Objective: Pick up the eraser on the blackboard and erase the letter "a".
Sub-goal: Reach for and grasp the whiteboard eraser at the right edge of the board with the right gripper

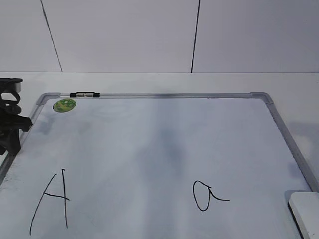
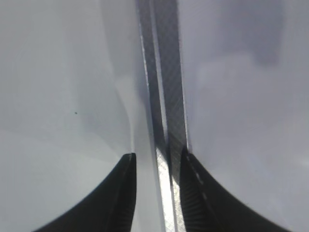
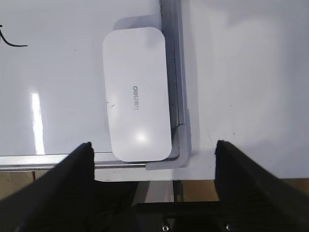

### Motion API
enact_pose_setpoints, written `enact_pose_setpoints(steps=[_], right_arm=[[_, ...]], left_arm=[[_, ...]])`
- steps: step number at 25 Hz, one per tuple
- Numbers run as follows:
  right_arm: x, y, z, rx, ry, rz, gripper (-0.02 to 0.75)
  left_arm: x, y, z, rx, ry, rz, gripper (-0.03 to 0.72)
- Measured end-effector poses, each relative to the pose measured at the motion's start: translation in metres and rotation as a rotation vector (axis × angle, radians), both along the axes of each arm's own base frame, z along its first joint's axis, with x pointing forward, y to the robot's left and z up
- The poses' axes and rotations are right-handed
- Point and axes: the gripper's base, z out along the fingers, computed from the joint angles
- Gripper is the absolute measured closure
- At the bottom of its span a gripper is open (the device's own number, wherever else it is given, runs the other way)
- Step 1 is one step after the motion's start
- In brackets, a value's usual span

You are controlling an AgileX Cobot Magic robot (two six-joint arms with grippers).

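The white eraser (image 1: 306, 211) lies on the blackboard (image 1: 174, 94) at its near right corner. In the right wrist view the eraser (image 3: 136, 94) lies flat against the board's right frame (image 3: 172, 58), logo up. My right gripper (image 3: 153, 144) is wide open and empty, hovering above the eraser's near end. The letter "a" (image 1: 204, 195) is written to the left of the eraser; its tail shows in the right wrist view (image 3: 12, 43). My left gripper (image 2: 158, 154) is slightly open and empty over the board's left frame (image 2: 164, 96); it also shows at the left edge of the exterior view (image 1: 10, 119).
A capital "A" (image 1: 50, 201) is written at the near left of the board. A green round sticker (image 1: 65, 105) sits in the far left corner, with a small black clip (image 1: 84, 94) on the far frame. The white table (image 3: 241, 72) surrounds the board; its front edge lies just below the eraser.
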Motion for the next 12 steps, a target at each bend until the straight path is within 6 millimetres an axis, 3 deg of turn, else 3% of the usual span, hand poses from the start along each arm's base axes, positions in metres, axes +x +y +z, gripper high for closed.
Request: enact_pose_setpoints(steps=[3,8,12], right_arm=[[0.0,0.0,0.0,0.0,0.0,0.0,0.146],[0.0,0.0,0.0,0.0,0.0,0.0,0.146],[-0.0001,0.0009,0.0,0.011,0.001,0.0,0.146]], left_arm=[[0.0,0.0,0.0,0.0,0.0,0.0,0.477],[0.0002,-0.0004,0.0005,-0.005,0.002,0.007,0.649],[0.0002,-0.0013,0.0006,-0.015,0.003,0.029,0.669]])
